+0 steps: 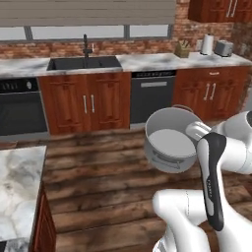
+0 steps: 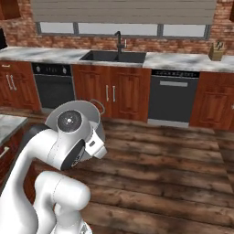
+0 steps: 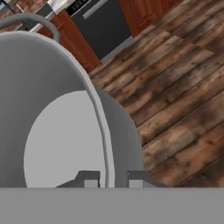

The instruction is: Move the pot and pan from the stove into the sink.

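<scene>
The grey-silver pot hangs tilted in the air above the wooden floor, its open mouth turned toward the left base camera. My gripper is shut on the pot, with the rolled rim clamped between the two fingertips. From the right base camera the arm hides most of the pot. The dark sink with its black faucet lies in the far counter, ahead and to the left of the pot. The sink looks empty from here. The pan and the stove are out of view.
A black oven stands left of the sink cabinet and a dark dishwasher right of it. A marble island corner juts in at the lower left. A knife block, paper roll and toaster stand on the right counter.
</scene>
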